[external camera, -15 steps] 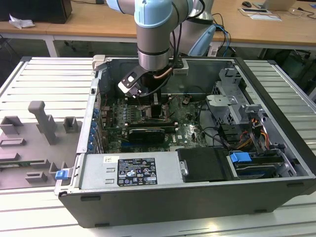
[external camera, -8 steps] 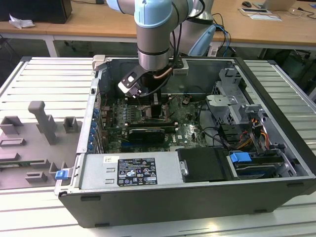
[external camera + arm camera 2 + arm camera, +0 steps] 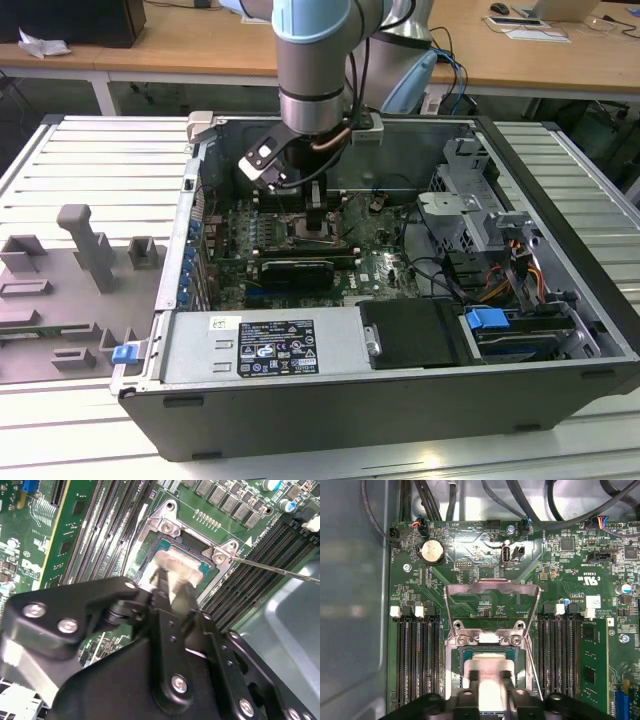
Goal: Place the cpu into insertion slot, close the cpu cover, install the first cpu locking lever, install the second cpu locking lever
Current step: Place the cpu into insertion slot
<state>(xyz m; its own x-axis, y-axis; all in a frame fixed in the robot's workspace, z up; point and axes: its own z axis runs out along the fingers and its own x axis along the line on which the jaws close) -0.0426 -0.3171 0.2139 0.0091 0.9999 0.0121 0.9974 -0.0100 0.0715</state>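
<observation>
An open case lies on a slatted metal table, with wooden desks behind and grey fixtures at the exterior view's left. The arm reaches down inside, its gripper low over the board. The second wrist view adds the fingers — part-open and closing over the cpu, which sits within the slot rim, seated or just above I can't tell. A thin lever slants beside it. The first wrist view adds the cover — swung open, off the slot, with memory slots flanking
</observation>
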